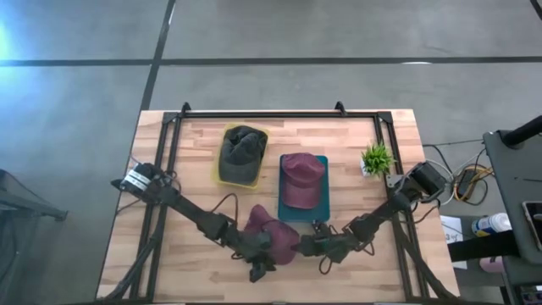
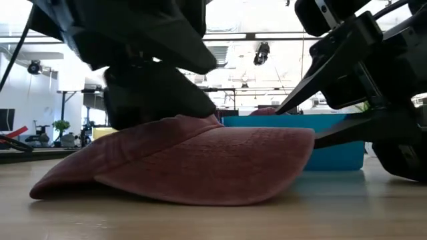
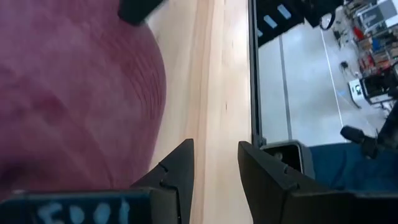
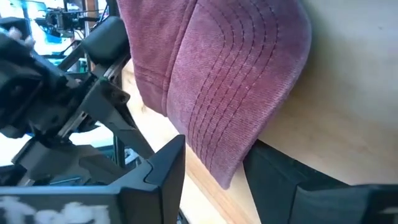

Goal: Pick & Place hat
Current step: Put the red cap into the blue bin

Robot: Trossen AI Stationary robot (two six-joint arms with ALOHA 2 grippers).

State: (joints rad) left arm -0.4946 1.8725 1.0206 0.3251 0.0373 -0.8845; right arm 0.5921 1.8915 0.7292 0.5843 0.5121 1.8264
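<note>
A maroon hat [image 1: 271,230] lies on the wooden table near its front edge, resting on its brim and lower rim [image 2: 180,160]. My right gripper [image 1: 306,246] comes at it from the table's right. It is open, and the brim's edge [image 4: 229,177] lies between its two fingers. My left gripper [image 1: 258,269] is at the hat's near left side, also open. In the left wrist view only bare wood shows between its fingers [image 3: 216,168], with the hat [image 3: 68,93] beside one of them. My right gripper has the brim's outer edge [image 4: 229,177] between its two fingers, which come slanting down from the table's right. I cannot tell whether either finger touches the brim. The hat lies flat on the table. My left gripper stands against the hat's side; I cannot tell whether it touches.
At the back, a yellow tray [image 1: 217,174] holds a dark hat [image 1: 241,152]. Beside it a teal tray [image 1: 320,207] holds another maroon hat [image 1: 301,174]. A small potted plant [image 1: 377,158] stands at the right. A black frame rail [image 1: 262,113] borders the table.
</note>
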